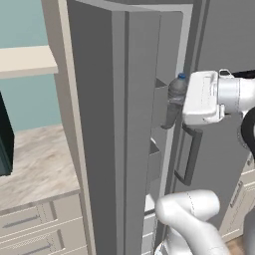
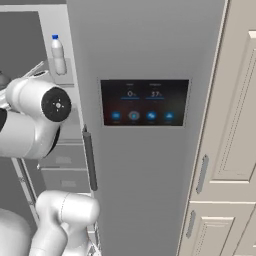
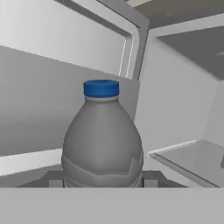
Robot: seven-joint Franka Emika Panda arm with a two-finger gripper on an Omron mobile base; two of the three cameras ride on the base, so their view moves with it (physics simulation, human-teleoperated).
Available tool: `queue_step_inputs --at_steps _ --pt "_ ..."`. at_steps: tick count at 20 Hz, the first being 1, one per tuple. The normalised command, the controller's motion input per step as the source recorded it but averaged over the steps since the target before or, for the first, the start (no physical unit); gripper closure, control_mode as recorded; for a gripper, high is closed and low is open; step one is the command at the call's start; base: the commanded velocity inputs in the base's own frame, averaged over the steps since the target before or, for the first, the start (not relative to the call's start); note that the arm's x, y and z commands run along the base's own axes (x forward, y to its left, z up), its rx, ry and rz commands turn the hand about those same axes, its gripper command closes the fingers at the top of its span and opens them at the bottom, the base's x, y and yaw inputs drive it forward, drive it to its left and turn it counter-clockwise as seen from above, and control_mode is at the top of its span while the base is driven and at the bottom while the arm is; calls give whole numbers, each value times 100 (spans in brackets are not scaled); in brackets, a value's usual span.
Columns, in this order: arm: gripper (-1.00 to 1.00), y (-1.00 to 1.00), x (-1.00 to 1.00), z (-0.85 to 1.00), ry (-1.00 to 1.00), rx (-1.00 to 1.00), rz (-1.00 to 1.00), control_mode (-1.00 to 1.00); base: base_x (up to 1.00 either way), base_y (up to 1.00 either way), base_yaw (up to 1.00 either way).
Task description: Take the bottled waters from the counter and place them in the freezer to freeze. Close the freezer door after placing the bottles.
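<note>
The darker grey bottled water (image 3: 103, 140) with its blue cap fills the middle of the hand view, upright between my two dark fingertips (image 3: 55, 180). My gripper (image 3: 103, 181) is shut on it. In the left base view that grey bottle (image 1: 175, 94) hangs at my gripper (image 1: 180, 104), beside the bins on the open freezer door (image 1: 99, 124). The whitish bottled water (image 2: 58, 55) with a blue cap stands upright on a shelf in the freezer (image 2: 22, 45). Behind the held bottle a grey freezer shelf (image 3: 192, 153) shows at the right.
The grey door with the dark display panel (image 2: 145, 102) and its dark handle (image 2: 90, 160) stands shut to the right of the freezer. Cream cabinets (image 2: 235, 125) lie further right. Left of the open door are the beige counter (image 1: 35, 159), a dark green toaster oven (image 1: 4, 139) and a cream shelf (image 1: 25, 60).
</note>
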Motion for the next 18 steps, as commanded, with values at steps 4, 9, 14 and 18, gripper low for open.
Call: queue_step_inputs --at_steps 4,9,14,18 --pt "100 0 1 49 0 16 -1 -100 0 0 0" --pt "100 11 13 5 0 2 1 -100 0 0 0" --pt "100 16 28 0 0 -10 1 -100 0 0 0" --pt "100 21 34 0 0 -11 0 -100 0 0 0"
